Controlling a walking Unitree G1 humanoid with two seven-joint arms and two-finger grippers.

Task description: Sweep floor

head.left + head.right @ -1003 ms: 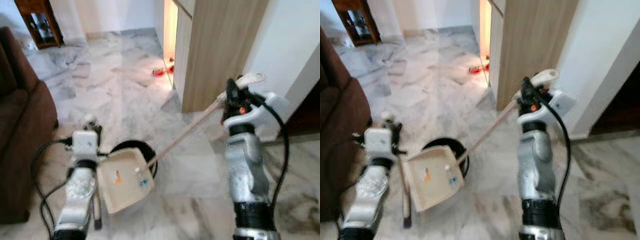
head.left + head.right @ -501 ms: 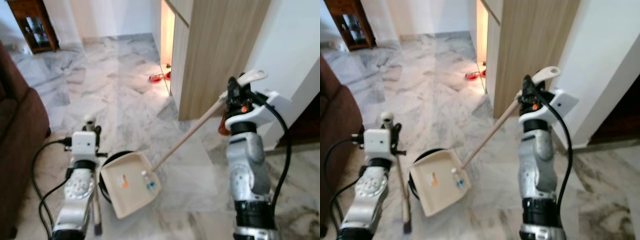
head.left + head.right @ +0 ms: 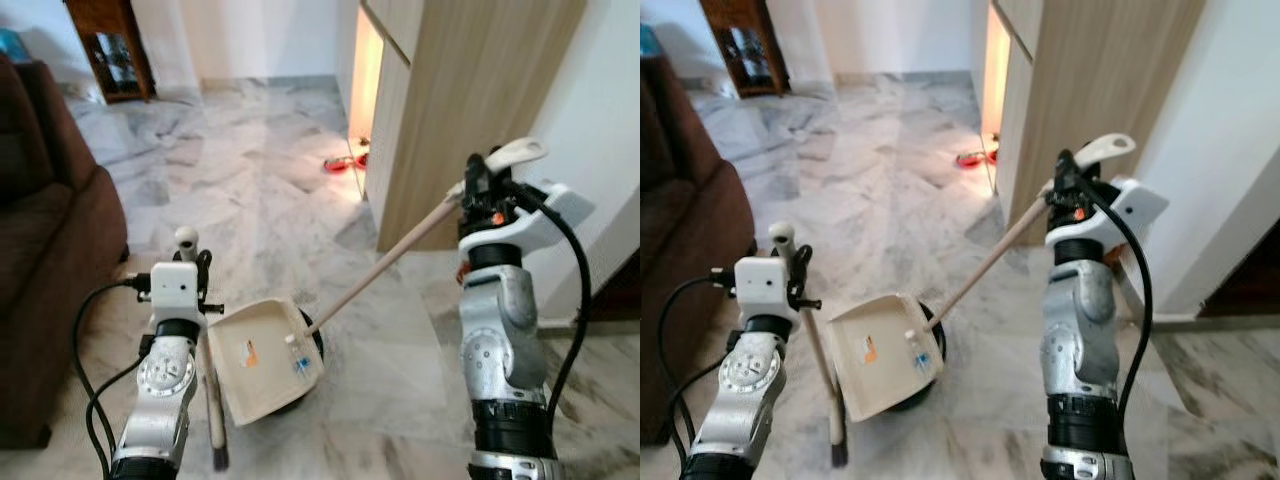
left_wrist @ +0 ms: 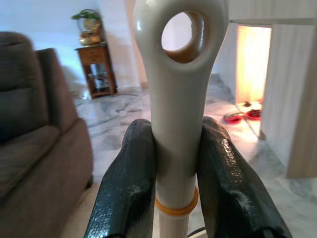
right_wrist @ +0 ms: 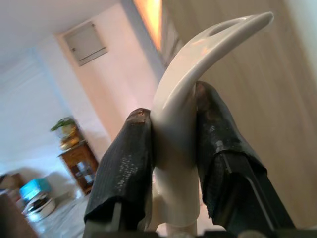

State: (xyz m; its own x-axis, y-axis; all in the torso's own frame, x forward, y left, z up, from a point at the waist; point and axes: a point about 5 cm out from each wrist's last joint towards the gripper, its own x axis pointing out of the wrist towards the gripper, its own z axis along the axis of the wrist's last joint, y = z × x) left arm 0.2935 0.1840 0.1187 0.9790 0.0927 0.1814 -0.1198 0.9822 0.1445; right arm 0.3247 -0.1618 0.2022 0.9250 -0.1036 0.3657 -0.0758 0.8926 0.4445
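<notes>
My left gripper (image 4: 177,134) is shut on the cream top of the broom handle (image 3: 186,237), which has a hole at its end. The broom's stick (image 3: 212,400) runs down to the floor beside my left arm. My right gripper (image 5: 173,124) is shut on the curved white grip of the dustpan's long wooden handle (image 3: 385,268). The cream dustpan (image 3: 240,375) hangs tilted low over the marble floor, to the right of my left arm. In it lie an orange scrap (image 3: 249,351) and a small blue-and-white piece (image 3: 297,362).
A black round object (image 3: 312,338) sits on the floor under the dustpan. A brown sofa (image 3: 45,250) stands at the left and a wooden cabinet (image 3: 470,90) at the right. Red bowls (image 3: 345,163) lie by the lit gap. A dark wooden stand (image 3: 118,60) stands far back.
The camera has shifted, so the whole scene sits differently. Both grippers keep their hold. The dustpan now covers more of the black round object.
</notes>
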